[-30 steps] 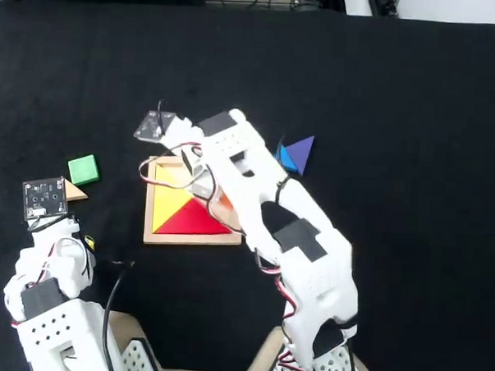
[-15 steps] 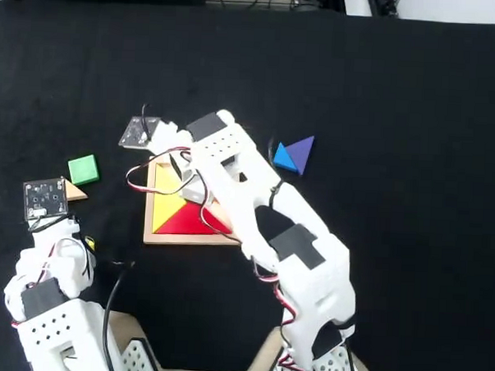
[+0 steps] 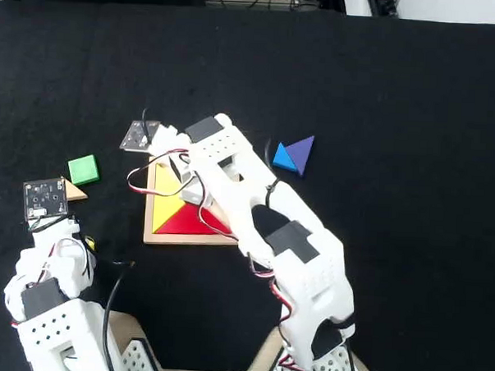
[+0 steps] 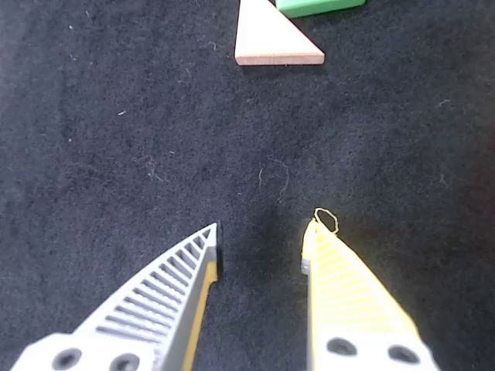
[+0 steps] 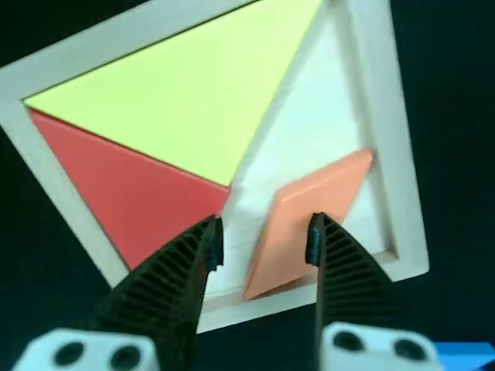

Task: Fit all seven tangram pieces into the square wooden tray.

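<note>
We start at the right end effector [image 5: 263,236]. It hangs low over the tray [image 5: 387,116] with its jaws parted to a moderate gap and nothing clasped between them. Directly beneath the tips lies the orange parallelogram [image 5: 309,216]. One finger overlaps it, and the other stands apart from it, above the edge of the red triangle [image 5: 124,201]. The parallelogram's nearer corner seems to ride up on the tray's rim rather than lie flat inside, though we cannot be sure from this angle. Just past the tips, the red triangle and the yellow triangle [image 5: 193,100] sit flush in the tray, touching along one edge.

We judge the step in hand to be seating that parallelogram. To do it well, we would push with one finger or close on its long edges. We would then slide it off the rim into the bare wood beside the yellow triangle, keeping it flat and leaving the two seated triangles undisturbed.

Well apart from this end effector, the blue triangle [image 3: 284,158] and purple triangle [image 3: 302,148] wait side by side on the counter [image 3: 399,93].

The left end effector [image 4: 264,232] hovers partly open and empty over the counter. Ahead of its tips lie a wooden triangle [image 4: 271,42] and, just beyond it, a green square [image 4: 317,6].
</note>
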Controlling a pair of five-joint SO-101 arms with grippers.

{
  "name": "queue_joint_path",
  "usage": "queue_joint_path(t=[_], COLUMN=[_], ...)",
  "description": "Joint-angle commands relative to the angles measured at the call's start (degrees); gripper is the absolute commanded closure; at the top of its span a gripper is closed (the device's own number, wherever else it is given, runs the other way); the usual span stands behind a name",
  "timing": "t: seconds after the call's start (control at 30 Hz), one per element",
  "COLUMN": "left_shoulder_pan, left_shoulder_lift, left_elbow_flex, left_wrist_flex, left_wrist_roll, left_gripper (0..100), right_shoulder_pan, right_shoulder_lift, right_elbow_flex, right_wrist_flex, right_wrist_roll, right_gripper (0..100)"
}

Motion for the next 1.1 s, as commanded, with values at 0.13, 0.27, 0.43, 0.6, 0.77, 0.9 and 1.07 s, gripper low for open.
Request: queue_joint_path(t=[0.13, 0.27, 0.43, 0.6, 0.77, 0.9, 1.07], left_shoulder_pan=[0.1, 0.1, 0.1, 0.1, 0.1, 0.1, 0.1], left_shoulder_lift=[-0.3, -0.3, -0.3, -0.3, -0.3, -0.3, -0.3], left_elbow_flex=[-0.2, -0.2, -0.2, -0.2, -0.2, -0.2, -0.2], left_wrist_flex=[-1.1, -1.1, -1.1, -1.1, -1.1, -1.1, -1.1], left_wrist_roll=[-0.7, -0.7, -0.8, -0.8, -0.8, -0.8, -0.8], left_gripper=[82, 82, 82, 82, 82, 82, 82], right_shoulder_pan=[3.3, 3.0, 3.3, 3.1, 2.8, 0.6, 0.4], right_shoulder_lift=[0.0, -0.2, 0.1, 0.5, 4.2, 5.5, 5.3], right_elbow_flex=[-0.5, -0.7, -1.4, -1.1, -1.4, -1.2, -1.5], right_wrist_flex=[-1.5, -0.4, -0.8, -0.7, -0.4, -0.3, -0.3], right_wrist_roll=[0.5, 0.5, 0.5, 0.5, 0.6, 0.6, 0.6], right_gripper=[80.6, 80.7, 80.7, 80.7, 80.7, 80.7, 80.8])
